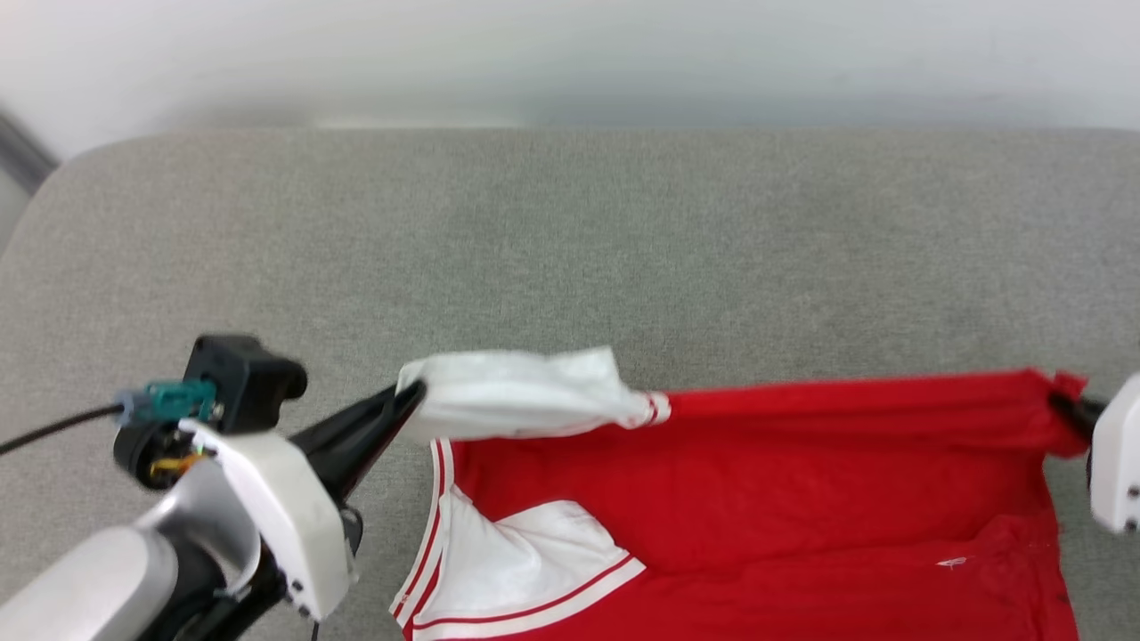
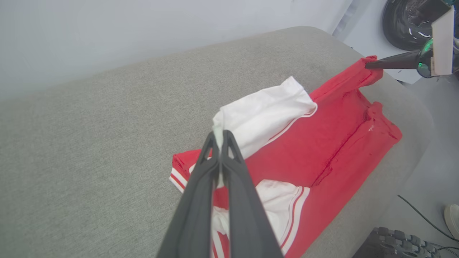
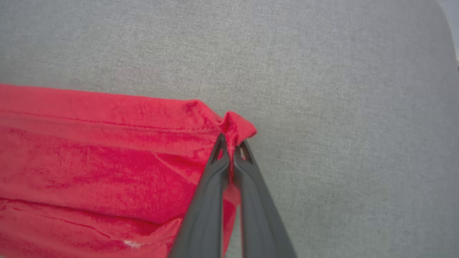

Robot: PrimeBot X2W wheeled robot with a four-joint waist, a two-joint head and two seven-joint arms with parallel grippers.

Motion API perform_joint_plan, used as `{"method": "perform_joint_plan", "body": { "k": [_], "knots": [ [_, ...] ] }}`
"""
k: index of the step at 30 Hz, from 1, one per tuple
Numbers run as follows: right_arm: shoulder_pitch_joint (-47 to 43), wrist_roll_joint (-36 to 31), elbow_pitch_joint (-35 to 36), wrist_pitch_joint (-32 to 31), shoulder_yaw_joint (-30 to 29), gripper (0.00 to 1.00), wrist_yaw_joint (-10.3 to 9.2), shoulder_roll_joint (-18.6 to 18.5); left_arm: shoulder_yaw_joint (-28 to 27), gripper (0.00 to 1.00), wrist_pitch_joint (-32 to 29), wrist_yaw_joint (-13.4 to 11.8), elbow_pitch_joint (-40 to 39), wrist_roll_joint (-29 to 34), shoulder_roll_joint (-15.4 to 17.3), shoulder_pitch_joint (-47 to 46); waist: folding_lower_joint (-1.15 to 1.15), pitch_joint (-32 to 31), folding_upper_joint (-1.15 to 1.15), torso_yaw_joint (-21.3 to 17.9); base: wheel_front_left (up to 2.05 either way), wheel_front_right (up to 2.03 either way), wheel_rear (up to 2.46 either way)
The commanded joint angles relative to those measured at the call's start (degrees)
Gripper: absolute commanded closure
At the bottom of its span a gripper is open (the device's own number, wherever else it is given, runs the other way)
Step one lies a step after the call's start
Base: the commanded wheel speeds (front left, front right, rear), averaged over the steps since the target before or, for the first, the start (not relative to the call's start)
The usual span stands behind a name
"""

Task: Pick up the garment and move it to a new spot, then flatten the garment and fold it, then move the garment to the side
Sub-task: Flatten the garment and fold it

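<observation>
Left hand (image 1: 414,392) clamped shut on white sleeve (image 1: 517,396) tip; right hand (image 1: 1064,405) pinched shut on red hem corner. Jersey (image 1: 757,481) strung between them, along cushion (image 1: 570,249) near edge, right half. Soft, light, limp, so it will sag. Grip seams and corners, keep tension. No lettering visible; small white mark (image 1: 951,562) unreadable.

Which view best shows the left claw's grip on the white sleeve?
Left wrist view: left claw pinches the white sleeve of the red short-sleeved jersey shirt, close up. Head view shows it side-on. Right wrist view shows the shirt's red corner.
</observation>
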State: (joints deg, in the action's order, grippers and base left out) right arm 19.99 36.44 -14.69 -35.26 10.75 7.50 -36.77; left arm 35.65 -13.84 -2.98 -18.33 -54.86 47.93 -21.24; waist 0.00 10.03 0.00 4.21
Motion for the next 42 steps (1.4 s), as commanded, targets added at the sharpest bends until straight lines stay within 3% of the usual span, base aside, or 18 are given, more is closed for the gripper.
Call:
{"method": "perform_joint_plan", "body": {
  "k": [1, 7, 11, 18, 28, 29, 30, 31, 37, 42],
  "knots": [
    [-2.1, 0.1, 0.9, 0.3, -0.2, 1.0, -0.02, 0.0, -0.3, 1.0, 0.5, -0.6, -0.4, -0.4, 0.6, 1.6, 0.0, -1.5, 0.0, -0.4, 0.0, 0.0, 0.0],
    [-12.6, 0.1, 7.0, 0.0, -2.4, 1.0, -0.02, 0.7, 0.7, 1.0, 0.9, -1.7, -3.1, -3.2, 3.8, 10.0, 0.0, -2.5, 0.0, -0.5, 0.0, 0.0, 0.0],
    [-17.1, -0.7, 9.2, -1.0, -3.0, 1.0, -0.02, 0.5, 3.0, 1.0, 0.6, -2.4, -2.4, -1.9, 5.0, 13.6, 0.0, -2.3, 0.0, -0.6, 0.0, 0.0, 0.0],
    [-20.4, -2.0, 10.7, -1.4, -0.4, 1.0, -0.02, -1.9, 7.0, 1.0, 0.5, -1.6, 1.9, 0.4, 2.3, 15.2, 0.0, -1.6, 0.0, -0.7, 0.0, 0.0, 0.0],
    [-18.5, -5.2, 9.2, 1.2, 8.8, 1.0, -0.03, -7.2, 11.7, 1.0, 2.3, 1.6, 12.3, 5.0, -3.3, 13.2, 0.0, -0.5, 0.0, -0.7, 0.0, 0.0, 0.0],
    [-18.2, -5.2, 8.7, 1.6, 9.4, 1.0, -0.03, -7.3, 12.0, 0.96, 2.3, 1.9, 13.3, 5.5, -3.6, 12.8, 0.0, -0.5, 0.0, -0.7, 0.0, 0.0, 0.0],
    [-17.9, -5.0, 8.2, 2.1, 9.7, 0.57, -0.03, -7.1, 12.4, 0.56, 2.1, 1.9, 14.2, 5.7, -4.0, 12.6, 0.0, -0.5, 0.0, -0.6, 0.0, 0.0, 0.0],
    [-17.4, -4.6, 7.6, 2.5, 9.6, 0.0, -0.04, -6.5, 12.7, 0.01, 1.9, 2.0, 14.8, 5.9, -4.3, 12.4, 0.0, -0.5, 0.0, -0.6, 0.0, 0.0, 0.0],
    [-15.9, -2.0, 8.0, 5.9, 9.3, 0.0, -0.03, -5.1, 12.5, 0.0, 3.2, 2.1, 17.0, 5.2, -5.3, 12.8, 0.0, -2.2, 0.0, -0.6, 0.0, 0.0, 0.0],
    [-15.4, 0.7, 10.3, 7.0, 6.6, 0.0, -0.03, -4.2, 10.0, 0.0, 6.6, 0.1, 16.2, 4.1, -5.7, 14.0, 0.0, -4.7, 0.0, -0.6, 0.0, 0.0, 0.0]
  ]
}}
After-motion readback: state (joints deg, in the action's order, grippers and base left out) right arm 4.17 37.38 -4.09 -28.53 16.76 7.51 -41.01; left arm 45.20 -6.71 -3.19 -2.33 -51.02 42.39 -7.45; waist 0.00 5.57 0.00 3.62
